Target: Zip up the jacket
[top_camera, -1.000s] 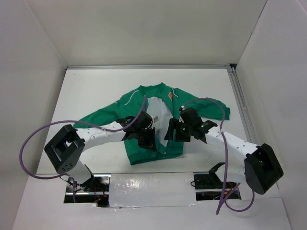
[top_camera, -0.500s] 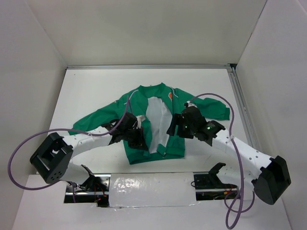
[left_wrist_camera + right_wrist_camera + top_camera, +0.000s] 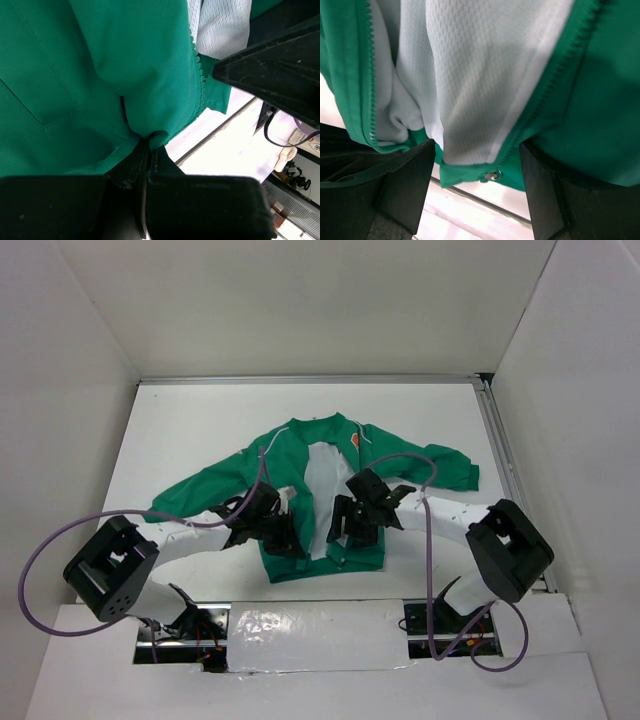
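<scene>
The green jacket [image 3: 300,465] lies open on the white table, collar at the far side, white lining [image 3: 328,490] showing down the middle. My left gripper [image 3: 288,536] is shut on a fold of the jacket's left front panel [image 3: 150,135] near the hem. My right gripper [image 3: 345,530] is open, low over the right front edge near the hem. In the right wrist view its fingers [image 3: 410,185] straddle the white lining [image 3: 470,75] and the zipper teeth, with the small metal zipper slider [image 3: 493,175] at the hem between them.
The table's near edge with a taped strip [image 3: 320,625] and the arm bases lie just below the hem. White walls enclose the table on three sides. A metal rail [image 3: 505,470] runs along the right edge. Purple cables loop off both arms.
My right arm has folded back and swung its gripper left and nearer, down over the right front hem. My left gripper has stayed on the left panel.
</scene>
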{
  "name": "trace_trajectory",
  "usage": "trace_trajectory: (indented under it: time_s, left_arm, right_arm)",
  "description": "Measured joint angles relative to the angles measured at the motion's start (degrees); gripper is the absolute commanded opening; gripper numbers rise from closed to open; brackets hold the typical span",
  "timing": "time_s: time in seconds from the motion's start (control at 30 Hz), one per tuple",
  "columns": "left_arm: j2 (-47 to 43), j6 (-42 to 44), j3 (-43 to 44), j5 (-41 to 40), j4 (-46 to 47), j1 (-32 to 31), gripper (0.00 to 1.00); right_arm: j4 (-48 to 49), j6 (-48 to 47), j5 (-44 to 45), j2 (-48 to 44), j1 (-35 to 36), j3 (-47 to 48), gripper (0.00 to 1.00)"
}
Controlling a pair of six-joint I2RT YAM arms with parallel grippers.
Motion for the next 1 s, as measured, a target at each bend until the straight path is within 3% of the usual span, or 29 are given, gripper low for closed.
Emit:
trace_trajectory:
  time_s: [0.1, 0.2, 0.23, 0.37, 0.43, 0.63, 0.77, 0.87, 1.0]
  left_arm:
    - [0.11, -0.02, -0.5, 0.02, 1.14, 0.26, 0.0]
    - [1.01, -0.02, -0.48, 0.02, 2.47, 0.35, 0.0]
    - [1.57, -0.02, -0.48, 0.02, 2.82, 0.39, 0.0]
    - [3.56, -0.11, -0.26, 0.04, 3.85, 0.48, 0.0]
    - [3.93, -0.09, 0.15, 0.02, 3.85, 0.59, 0.0]
    - [7.96, 0.15, 3.85, -0.17, 3.85, 2.43, 0.0]
    - [13.68, 0.83, 9.73, 0.48, 3.78, 4.85, 0.0]
    - [17.29, 2.03, 14.05, 0.57, 3.72, 6.62, 0.0]
    - [20.15, 3.56, 18.25, 0.52, 3.37, 7.96, 0.0]
  right_arm:
    - [2.67, 0.66, -2.27, 1.88, 0.0, 0.0, 0.71]
    - [5.46, 1.42, -3.98, 3.32, -0.02, -0.02, 0.46]
    - [6.25, 1.84, -4.15, 3.58, -0.02, -0.02, 0.32]
    - [7.5, 3.52, -3.39, 3.28, -0.55, -0.07, 0.16]
    - [6.71, 3.96, -1.88, 2.08, -1.03, -0.07, 0.0]
    - [-1.44, 3.91, 7.67, -9.42, -4.94, 0.13, 0.0]
    - [-15.37, 3.34, 19.85, -16.37, -8.66, 5.9, 0.0]
    - [-27.96, 5.81, 31.3, -15.43, -9.53, 13.55, 0.0]
    - [-42.05, 10.99, 42.18, -7.58, -6.62, 20.55, 0.04]
